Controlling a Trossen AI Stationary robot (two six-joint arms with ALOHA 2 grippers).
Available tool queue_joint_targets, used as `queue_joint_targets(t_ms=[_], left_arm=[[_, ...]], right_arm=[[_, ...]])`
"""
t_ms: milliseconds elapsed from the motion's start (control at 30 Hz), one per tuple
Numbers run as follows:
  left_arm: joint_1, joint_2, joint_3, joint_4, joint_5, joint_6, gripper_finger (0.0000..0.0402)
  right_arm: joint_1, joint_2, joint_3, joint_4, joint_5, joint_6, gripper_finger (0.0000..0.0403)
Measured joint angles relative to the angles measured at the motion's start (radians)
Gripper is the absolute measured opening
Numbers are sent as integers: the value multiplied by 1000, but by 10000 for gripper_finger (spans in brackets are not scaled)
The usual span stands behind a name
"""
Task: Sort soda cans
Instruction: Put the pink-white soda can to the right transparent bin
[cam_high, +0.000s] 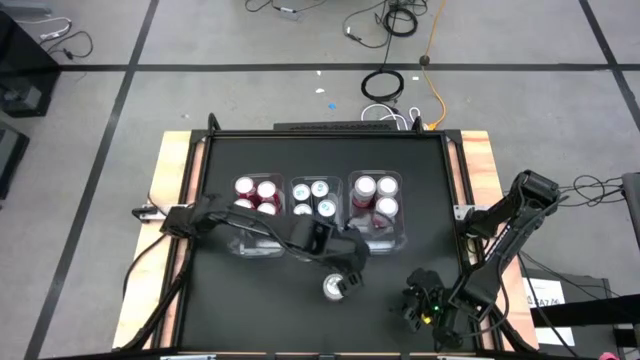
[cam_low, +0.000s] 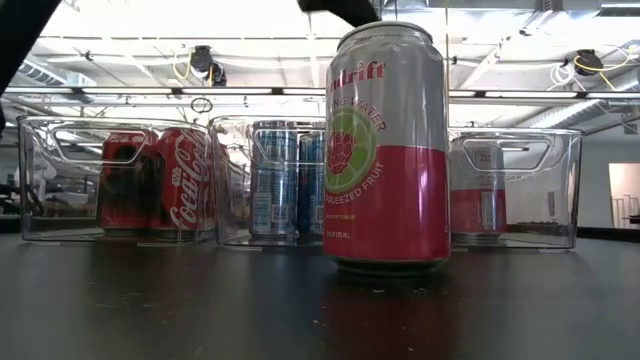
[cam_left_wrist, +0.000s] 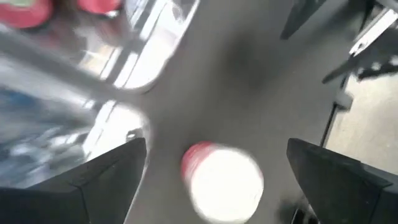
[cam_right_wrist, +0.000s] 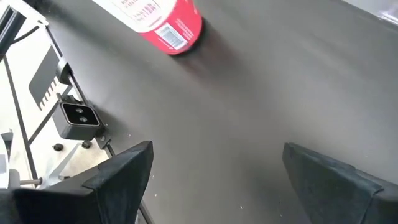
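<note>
Bins: three clear bins in one row at the table's far-centre: left bin, middle bin, right bin.

Cans, counted from the high view:
- Left bin: four red cans visible; the left arm hides part of this bin, so more cannot be ruled out.
- Middle bin: four blue cans.
- Right bin: three pink cans clearly visible; any others are uncertain.
- On the open table, near side: one pink can, upright, apart from the bins.

Visible can total: twelve.

Arms: two, one left and one right.
</note>
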Motion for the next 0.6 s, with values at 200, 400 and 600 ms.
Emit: queue_joint_targets(t_ms=[200, 400, 600], left_arm=[[14, -138, 7, -176, 7, 185, 398], [-17, -269, 7, -312, -101, 214, 398], [-116, -365, -14, -340, -196, 226, 398]], right_arm=[[-47, 0, 0, 51, -1, -131, 351], [-114, -1, 0, 104, -12, -300, 351], [-177, -9, 55, 100, -14, -524, 351]])
